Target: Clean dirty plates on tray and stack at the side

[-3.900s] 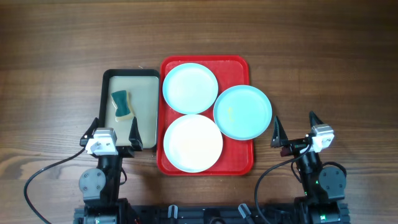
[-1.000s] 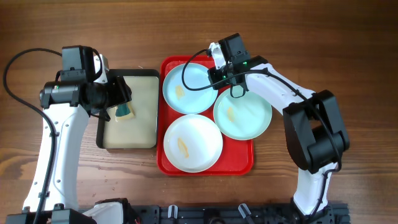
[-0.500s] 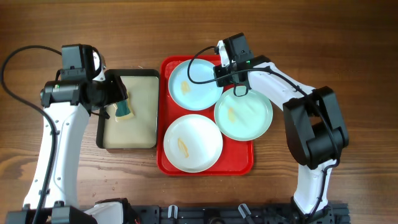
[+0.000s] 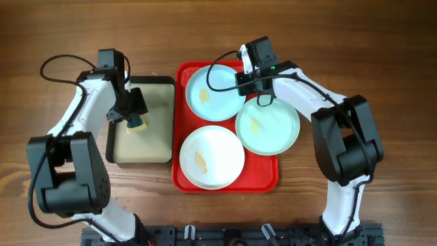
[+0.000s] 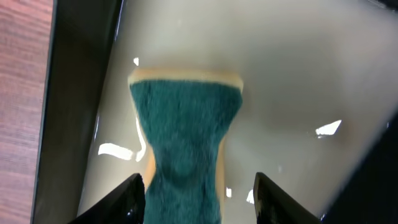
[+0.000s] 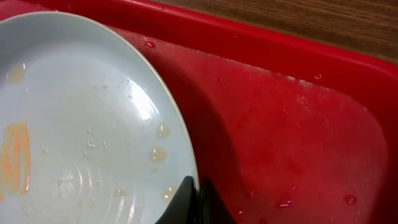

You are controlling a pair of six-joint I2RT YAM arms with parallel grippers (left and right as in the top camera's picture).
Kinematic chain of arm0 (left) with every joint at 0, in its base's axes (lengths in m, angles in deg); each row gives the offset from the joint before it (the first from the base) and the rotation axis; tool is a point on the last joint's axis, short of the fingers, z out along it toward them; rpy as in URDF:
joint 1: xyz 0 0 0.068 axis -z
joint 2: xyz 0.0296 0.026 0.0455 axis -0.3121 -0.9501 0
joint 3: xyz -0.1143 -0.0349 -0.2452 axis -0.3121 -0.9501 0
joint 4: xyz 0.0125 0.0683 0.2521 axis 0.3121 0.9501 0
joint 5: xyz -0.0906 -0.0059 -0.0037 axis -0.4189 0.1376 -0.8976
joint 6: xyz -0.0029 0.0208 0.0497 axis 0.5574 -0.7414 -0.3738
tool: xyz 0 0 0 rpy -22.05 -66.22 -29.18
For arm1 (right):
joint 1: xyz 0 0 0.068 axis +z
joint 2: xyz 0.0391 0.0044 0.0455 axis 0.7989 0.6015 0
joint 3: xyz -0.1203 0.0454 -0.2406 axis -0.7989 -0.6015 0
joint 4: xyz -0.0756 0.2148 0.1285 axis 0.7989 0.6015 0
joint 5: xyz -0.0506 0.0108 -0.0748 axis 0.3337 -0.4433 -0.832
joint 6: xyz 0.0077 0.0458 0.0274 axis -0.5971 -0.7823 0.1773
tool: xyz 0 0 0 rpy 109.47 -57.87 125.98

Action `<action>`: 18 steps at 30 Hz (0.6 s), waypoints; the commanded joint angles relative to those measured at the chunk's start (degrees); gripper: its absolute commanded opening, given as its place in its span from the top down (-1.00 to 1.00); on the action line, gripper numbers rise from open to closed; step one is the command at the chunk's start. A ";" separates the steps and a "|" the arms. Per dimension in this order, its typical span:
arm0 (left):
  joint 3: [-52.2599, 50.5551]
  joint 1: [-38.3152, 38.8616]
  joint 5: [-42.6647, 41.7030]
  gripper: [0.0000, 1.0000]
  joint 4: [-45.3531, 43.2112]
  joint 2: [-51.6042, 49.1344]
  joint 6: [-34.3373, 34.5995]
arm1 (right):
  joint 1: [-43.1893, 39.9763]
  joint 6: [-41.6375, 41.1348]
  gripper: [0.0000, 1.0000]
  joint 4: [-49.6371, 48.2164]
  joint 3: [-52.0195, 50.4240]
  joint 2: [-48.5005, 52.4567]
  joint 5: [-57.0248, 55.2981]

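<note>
Three plates lie on the red tray [image 4: 259, 179], each with a yellowish smear. The pale blue plate [image 4: 213, 94] is at the back, the pale green plate [image 4: 268, 124] at the right, the white plate [image 4: 212, 157] in front. My right gripper [image 4: 247, 85] is shut on the blue plate's right rim; in the right wrist view its tips [image 6: 198, 200] pinch the rim of the plate [image 6: 81, 124] above the tray floor [image 6: 298, 124]. My left gripper [image 5: 199, 199] is open and straddles a teal sponge [image 5: 183, 137]. Its left finger is at the sponge's edge, the right one apart from it.
The sponge [image 4: 136, 121] lies in a black-rimmed beige tray [image 4: 153, 137] just left of the red tray. Bare wooden table [image 4: 369, 41] surrounds both trays. The right arm reaches in over the tray's back right corner.
The right gripper shut on the blue plate's rim and the plate shifted slightly right. The left arm swung round and came down over the sponge, its fingers narrowing.
</note>
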 commanded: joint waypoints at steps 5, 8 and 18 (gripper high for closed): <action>0.02 0.26 6.08 0.04 -1.40 -1.99 -1.86 | 0.13 -0.37 0.92 0.07 0.74 -1.64 -1.46; -1.46 0.26 6.08 0.04 -2.99 -2.08 -1.81 | 0.13 -0.37 0.91 0.04 0.74 -1.64 -1.46; -6.43 0.26 -1.46 0.92 -10.82 -2.14 -1.84 | 0.13 -0.37 0.91 -0.11 0.74 -1.64 -1.46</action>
